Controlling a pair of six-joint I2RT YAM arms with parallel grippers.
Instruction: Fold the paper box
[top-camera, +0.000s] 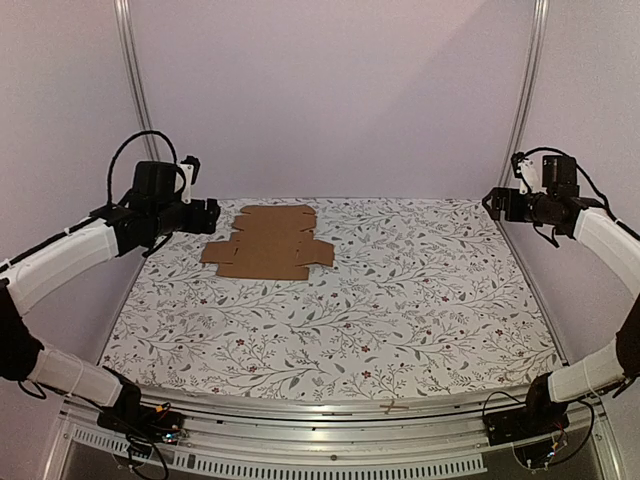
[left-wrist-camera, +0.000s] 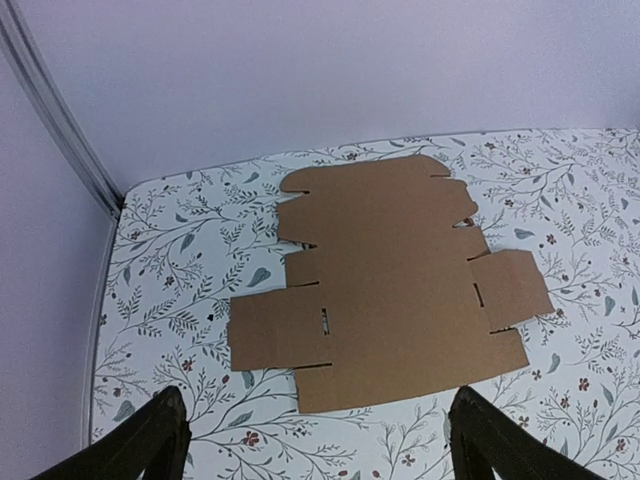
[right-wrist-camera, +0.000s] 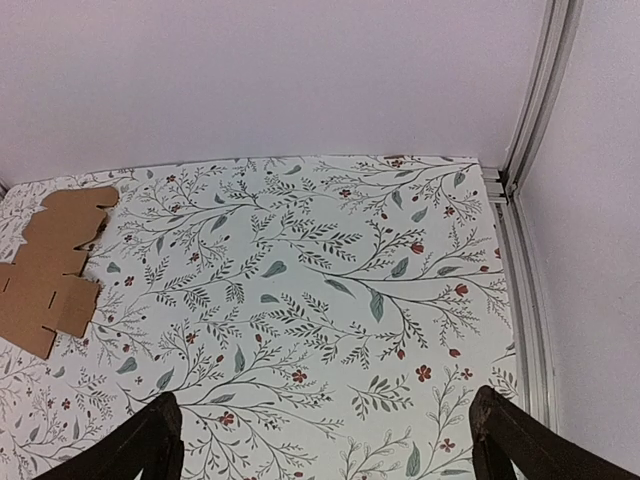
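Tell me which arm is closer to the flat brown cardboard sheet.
The left arm: its open jaws hover just beside the flat brown cardboard sheet, while the right arm sits across the floral table, far from it.

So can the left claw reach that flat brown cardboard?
Probably yes. The left claw hangs open right beside the flat paper box, and nothing sits between them to block it.

Robot lab test cell, plain pale walls (top-camera: 330, 100), alu frame posts (top-camera: 527, 80), floral-cloth table (top-camera: 400, 320)
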